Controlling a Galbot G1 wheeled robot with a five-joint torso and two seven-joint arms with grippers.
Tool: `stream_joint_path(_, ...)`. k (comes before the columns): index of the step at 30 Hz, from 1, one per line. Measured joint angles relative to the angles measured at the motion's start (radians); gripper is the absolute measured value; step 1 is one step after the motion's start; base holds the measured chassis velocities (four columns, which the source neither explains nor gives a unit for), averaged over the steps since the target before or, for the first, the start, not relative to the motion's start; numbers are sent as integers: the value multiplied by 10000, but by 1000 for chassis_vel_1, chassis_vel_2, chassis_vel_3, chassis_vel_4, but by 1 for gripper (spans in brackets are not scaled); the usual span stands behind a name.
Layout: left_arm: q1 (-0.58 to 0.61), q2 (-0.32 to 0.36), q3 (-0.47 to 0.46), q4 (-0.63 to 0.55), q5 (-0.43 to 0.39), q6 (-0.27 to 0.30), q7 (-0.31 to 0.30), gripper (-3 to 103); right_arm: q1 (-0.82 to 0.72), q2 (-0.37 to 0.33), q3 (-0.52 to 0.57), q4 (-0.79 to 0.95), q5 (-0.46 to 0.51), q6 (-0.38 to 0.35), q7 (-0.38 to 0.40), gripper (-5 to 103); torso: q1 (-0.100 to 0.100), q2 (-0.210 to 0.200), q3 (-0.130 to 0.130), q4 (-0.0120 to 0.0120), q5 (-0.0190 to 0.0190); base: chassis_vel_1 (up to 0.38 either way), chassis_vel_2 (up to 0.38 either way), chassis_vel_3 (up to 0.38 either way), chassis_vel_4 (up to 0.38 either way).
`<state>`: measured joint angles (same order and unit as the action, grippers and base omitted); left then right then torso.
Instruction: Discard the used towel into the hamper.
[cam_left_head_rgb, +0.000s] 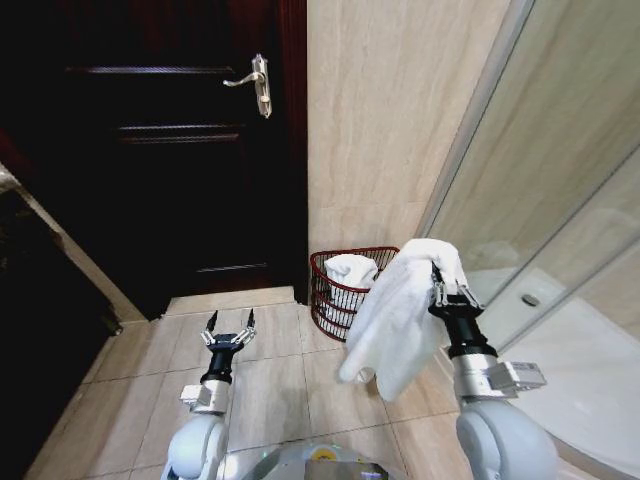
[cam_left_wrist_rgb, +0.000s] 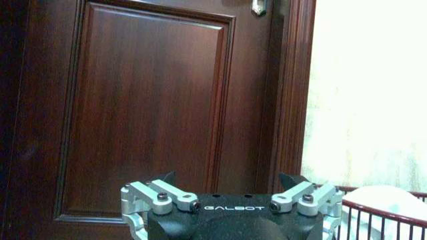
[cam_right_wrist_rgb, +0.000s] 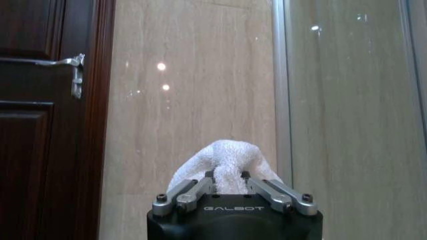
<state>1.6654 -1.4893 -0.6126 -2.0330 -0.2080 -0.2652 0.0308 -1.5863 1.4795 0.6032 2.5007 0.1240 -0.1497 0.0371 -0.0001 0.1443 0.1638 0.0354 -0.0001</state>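
Item 1: white terry-cloth towel (cam_left_head_rgb: 400, 320) – hung in loose folds, bunched at its top, raised above the floor tiles, just beside the basket | Item 2: small round red-brown openwork wire hamper (cam_left_head_rgb: 332, 300) – stood upright on the floor against the beige wall, held another white cloth (cam_left_head_rgb: 352, 268) inside

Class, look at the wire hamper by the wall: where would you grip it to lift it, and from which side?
Grip the hamper by its top rim, coming from above on the near side. The rim is an open ring, the wall blocks the far side, and the tapering wire sides give a poorer hold.
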Motion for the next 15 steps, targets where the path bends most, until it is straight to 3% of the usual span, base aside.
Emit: stream_joint_path(15, 45, 39, -9, -142, 14, 167, -94, 100, 255, -361, 240, 7, 1125, -704, 170, 12, 0, 0, 0, 0, 1, 0, 0, 0, 0)
